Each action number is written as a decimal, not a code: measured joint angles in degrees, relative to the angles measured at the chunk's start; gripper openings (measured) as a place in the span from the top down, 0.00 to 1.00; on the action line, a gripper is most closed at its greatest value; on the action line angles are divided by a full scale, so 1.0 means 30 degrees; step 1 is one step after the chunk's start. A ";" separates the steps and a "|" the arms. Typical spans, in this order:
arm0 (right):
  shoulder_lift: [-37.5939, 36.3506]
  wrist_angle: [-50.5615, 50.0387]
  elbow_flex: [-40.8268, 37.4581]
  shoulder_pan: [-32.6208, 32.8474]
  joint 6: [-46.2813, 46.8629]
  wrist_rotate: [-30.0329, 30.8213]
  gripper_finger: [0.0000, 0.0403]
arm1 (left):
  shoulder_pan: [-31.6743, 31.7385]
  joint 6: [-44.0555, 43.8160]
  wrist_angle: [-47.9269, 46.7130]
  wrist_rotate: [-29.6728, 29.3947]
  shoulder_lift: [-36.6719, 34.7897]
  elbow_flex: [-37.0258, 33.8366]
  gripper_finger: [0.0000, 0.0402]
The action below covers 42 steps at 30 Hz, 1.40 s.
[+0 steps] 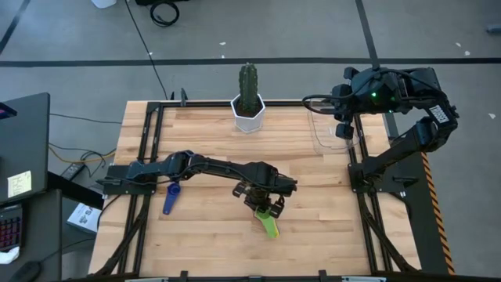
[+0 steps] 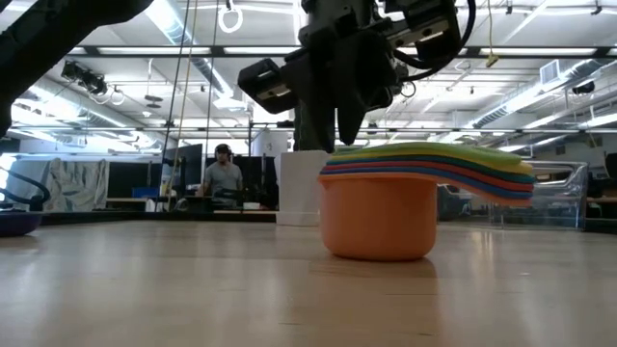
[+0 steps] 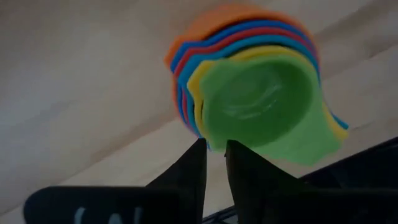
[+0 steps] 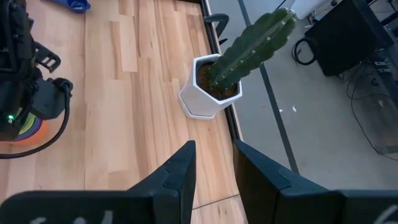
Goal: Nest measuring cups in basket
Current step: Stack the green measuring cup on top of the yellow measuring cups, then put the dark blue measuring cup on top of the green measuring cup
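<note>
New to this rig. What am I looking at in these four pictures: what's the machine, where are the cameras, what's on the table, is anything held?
It is a two-armed robot at a wooden table. One camera looks straight down, one sits at table-top height, and one rides on each wrist.

The left end effector hangs just over a stack of measuring cups with orange at the bottom and green on top. Whether it grips the stack is unclear. A lone bluish cup lies beside that arm.

The right end effector waits open and empty over the clear basket at the far right. A potted cactus stands at the far edge.
</note>
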 joint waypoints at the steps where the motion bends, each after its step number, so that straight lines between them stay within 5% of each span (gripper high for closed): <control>1: 0.0000 0.0000 0.0000 0.0006 -0.0045 0.0031 0.72 | 0.0016 -0.0132 -0.0076 0.0077 -0.0005 0.0000 0.83; 8: -0.0007 0.0000 0.0000 0.0000 -0.0074 0.0538 0.72 | 0.0108 -0.0349 -0.1563 -0.0395 -0.0983 0.0037 0.83; 13: -0.0007 0.0000 0.0000 -0.0074 -0.0452 0.0426 0.72 | 0.0082 -0.0574 -0.4038 -0.3089 -0.2217 0.0015 0.83; 27: -0.0007 0.0000 -0.0007 -0.2102 -0.1454 -0.1058 0.72 | -0.0058 -0.0301 -0.3872 -0.7714 -0.5473 0.0007 0.84; 42: 0.0098 0.0262 -0.1305 -0.3536 -0.0766 -0.3959 0.72 | -0.0663 0.5030 -0.3861 -1.0273 -0.8367 -0.0300 0.84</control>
